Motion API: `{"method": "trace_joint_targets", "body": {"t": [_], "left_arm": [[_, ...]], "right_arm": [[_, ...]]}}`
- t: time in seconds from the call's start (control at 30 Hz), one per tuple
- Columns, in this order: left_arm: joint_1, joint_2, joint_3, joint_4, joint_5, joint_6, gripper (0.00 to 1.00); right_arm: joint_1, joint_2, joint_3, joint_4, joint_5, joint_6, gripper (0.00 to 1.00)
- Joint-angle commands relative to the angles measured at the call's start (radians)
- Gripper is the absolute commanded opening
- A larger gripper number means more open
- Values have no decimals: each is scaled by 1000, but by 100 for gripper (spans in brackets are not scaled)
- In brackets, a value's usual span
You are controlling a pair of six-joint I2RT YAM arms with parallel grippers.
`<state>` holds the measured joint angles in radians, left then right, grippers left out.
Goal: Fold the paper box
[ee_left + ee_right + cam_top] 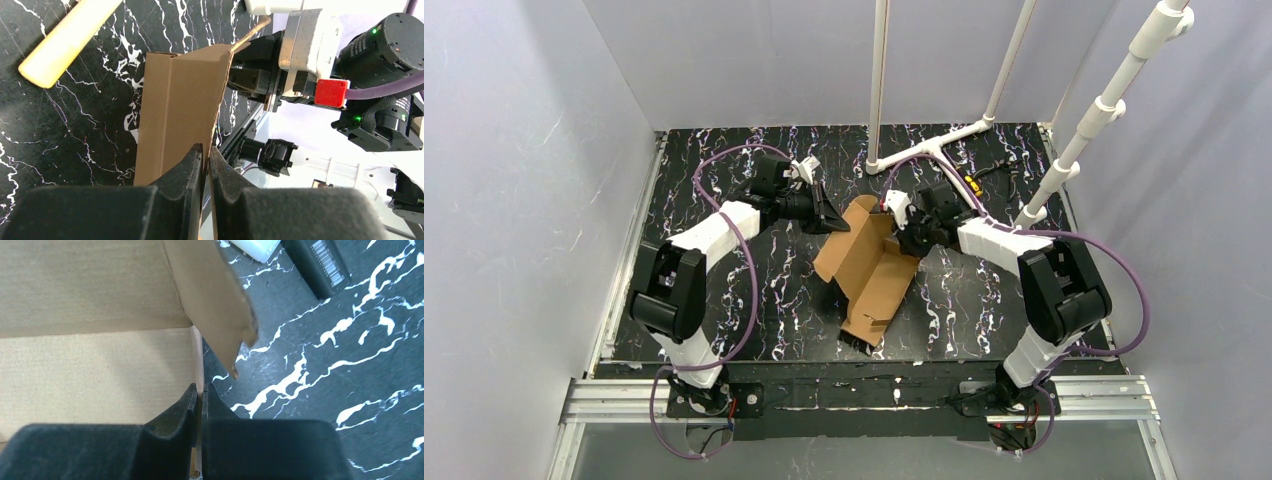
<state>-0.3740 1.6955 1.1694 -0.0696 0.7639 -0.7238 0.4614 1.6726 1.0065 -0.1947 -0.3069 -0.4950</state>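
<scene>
On your left, the left end effector [206, 152] is pinched shut on a thin edge of the paper box [871, 268], at its far left flap. The box lies mid-table [804, 310] between the arms, partly unfolded, with its near end resting down. On your right, the right end effector [199, 390] is likewise clamped on a panel edge. You appear to be raising the side walls. Next, I judge, you need to let go of the panel edge with the right end effector while the left keeps holding its flap, gently enough not to tear the cardboard.

Plain brown paper box [871, 268]; black, white-veined table [724, 160].
</scene>
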Motion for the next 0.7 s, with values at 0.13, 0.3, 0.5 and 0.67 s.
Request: {"method": "trace_joint_targets", "body": {"t": [0.13,0.3,0.5,0.67], "left_arm": [[0,33,56,-72,111,45,7],[0,40,77,-127,104,85,6],[0,39,96,-142,89,91,5],[-6,23,88,-99,86,45,2]], "right_arm": [[11,-4,-27,87,22,184,29],[-24,-90,3,0,-53,125,55],[-41,-259,-2,-111,-56,-12,80],[-54,-319,-8,-221,48,-2,72]]}}
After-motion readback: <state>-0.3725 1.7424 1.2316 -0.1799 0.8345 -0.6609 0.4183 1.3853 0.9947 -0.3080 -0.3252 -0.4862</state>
